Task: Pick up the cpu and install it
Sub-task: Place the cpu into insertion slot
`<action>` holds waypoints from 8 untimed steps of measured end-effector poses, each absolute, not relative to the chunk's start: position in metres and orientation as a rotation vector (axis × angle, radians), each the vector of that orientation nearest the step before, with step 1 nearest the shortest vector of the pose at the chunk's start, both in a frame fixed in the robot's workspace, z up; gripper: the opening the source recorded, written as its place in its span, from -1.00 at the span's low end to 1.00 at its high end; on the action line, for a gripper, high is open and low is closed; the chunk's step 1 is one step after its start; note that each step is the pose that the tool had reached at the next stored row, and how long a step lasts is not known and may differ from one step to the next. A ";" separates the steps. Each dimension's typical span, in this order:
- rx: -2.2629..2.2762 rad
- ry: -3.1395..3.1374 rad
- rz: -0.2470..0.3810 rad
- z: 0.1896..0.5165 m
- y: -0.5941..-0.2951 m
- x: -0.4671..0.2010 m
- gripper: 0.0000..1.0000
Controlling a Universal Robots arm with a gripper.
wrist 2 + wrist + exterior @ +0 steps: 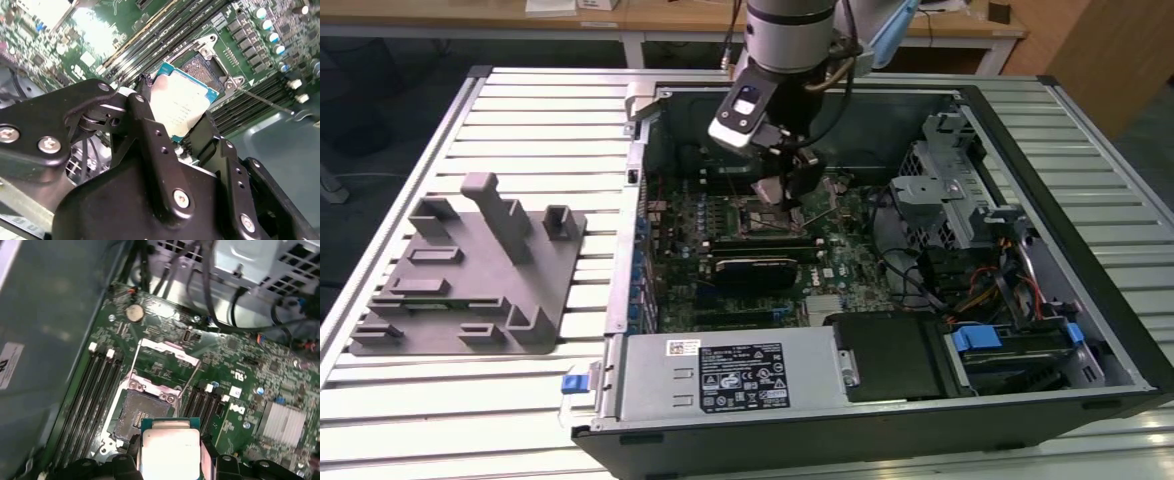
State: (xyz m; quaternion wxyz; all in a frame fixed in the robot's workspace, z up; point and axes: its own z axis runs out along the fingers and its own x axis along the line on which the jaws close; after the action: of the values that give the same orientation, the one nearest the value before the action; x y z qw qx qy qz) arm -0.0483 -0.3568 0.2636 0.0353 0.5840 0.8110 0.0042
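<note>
Slatted metal table (pixel 520 110), open computer case (pixel 1107 340) on it. My claw (pixel 790 192) grips the cpu (pixel 182 105) by opposite edges, close above the open socket (pixel 142 415). Metal lid faces my wrist; square, no long axis. Memory slots (pixel 82 400) flank the socket, its frame (pixel 166 348) raised beyond. Fingers (pixel 150 135) hide cpu's near edge.

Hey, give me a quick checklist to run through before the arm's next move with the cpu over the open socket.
1. Grip: ok. The fingers clamp the cpu by opposite edges.
2. Socket open: ok. Its metal frame is swung up and the bed is bare.
3. cpu not yet seated: ok. It hangs above the socket.
4. cpu square with the socket: cannot tell.
5. Memory slots beside the socket apart from the fingers: ok.
</note>
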 end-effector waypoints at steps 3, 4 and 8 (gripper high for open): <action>1.861 2.442 0.010 0.263 -0.357 -0.048 0.09; 1.883 2.426 0.009 0.262 -0.357 -0.048 0.09; 1.971 2.354 0.005 0.261 -0.357 -0.048 0.09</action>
State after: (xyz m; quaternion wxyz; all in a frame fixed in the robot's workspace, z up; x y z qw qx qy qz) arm -0.0483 -0.3568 0.2607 0.0355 0.6415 0.7663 0.0016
